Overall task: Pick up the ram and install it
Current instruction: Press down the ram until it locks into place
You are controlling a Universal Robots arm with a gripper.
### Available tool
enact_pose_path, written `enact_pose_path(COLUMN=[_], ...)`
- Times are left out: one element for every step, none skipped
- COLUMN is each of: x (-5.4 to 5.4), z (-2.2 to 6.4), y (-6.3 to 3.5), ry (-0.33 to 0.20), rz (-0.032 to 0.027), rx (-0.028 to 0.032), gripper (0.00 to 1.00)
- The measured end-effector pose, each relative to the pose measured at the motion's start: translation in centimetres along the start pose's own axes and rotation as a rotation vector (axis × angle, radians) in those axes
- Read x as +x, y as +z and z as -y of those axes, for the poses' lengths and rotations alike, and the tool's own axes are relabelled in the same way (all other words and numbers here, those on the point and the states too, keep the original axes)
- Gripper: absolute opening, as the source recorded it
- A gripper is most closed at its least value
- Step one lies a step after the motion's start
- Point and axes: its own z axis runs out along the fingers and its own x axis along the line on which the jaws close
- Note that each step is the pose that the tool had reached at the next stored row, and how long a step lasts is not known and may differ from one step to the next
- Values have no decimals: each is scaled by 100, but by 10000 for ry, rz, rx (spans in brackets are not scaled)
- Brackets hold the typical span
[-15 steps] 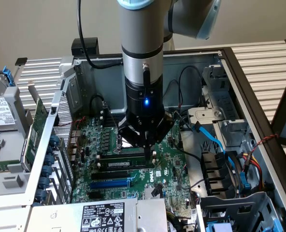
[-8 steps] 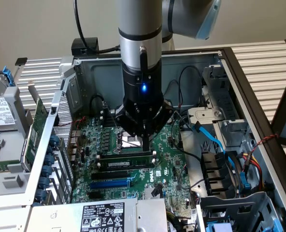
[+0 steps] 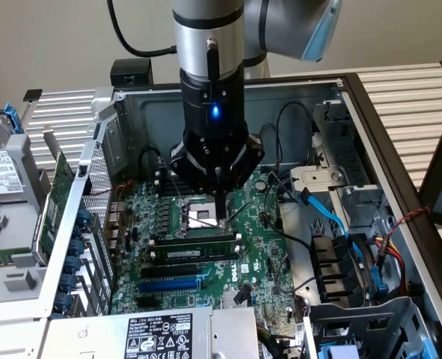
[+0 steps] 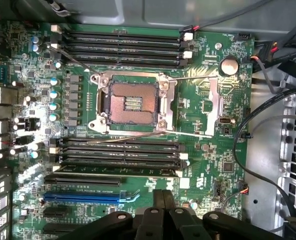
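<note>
Below the claw [image 3: 219, 196], on the motherboard [image 3: 258, 258] inside the open computer case [image 3: 321, 97], the ram [image 3: 197, 253] sits as a thin green stick with a white label strip in one of the long black slots [image 3: 194, 241] just beside the CPU socket [image 3: 200, 218]. Its long axis runs across the exterior view, left to right, parallel to the slots. The claw hangs over the socket, so the ram lies a little toward the camera from the fingertips, near but apart — no contact seen. In the wrist view the claw [image 4: 164, 202] has its fingers [image 4: 158, 200] drawn together, clenched, nothing visible between them; the stick seems to lie edge-on in the slot bank [image 4: 120, 159] nearest the fingers. Judging from its low, level seat, the ram looks already in its slot — full latching I cannot tell.
</note>
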Motion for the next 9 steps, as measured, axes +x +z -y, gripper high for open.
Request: enact_pose_path(x=[13, 24, 35, 50, 63, 74, 75, 75, 75], z=[0, -1, -2, -2, -4, -4, -4, -4, -4], y=[-6, -10, -11, -12, -13, -13, -13, -13, -13], ry=[2, 5, 8, 10, 17, 38, 45, 45, 46], rz=[42, 82, 127, 159, 184, 190, 190, 191, 191], rx=[-1, 0, 0, 1, 2, 2, 2, 2, 3], gripper=[11, 11, 11, 11, 11, 11, 11, 11, 11])
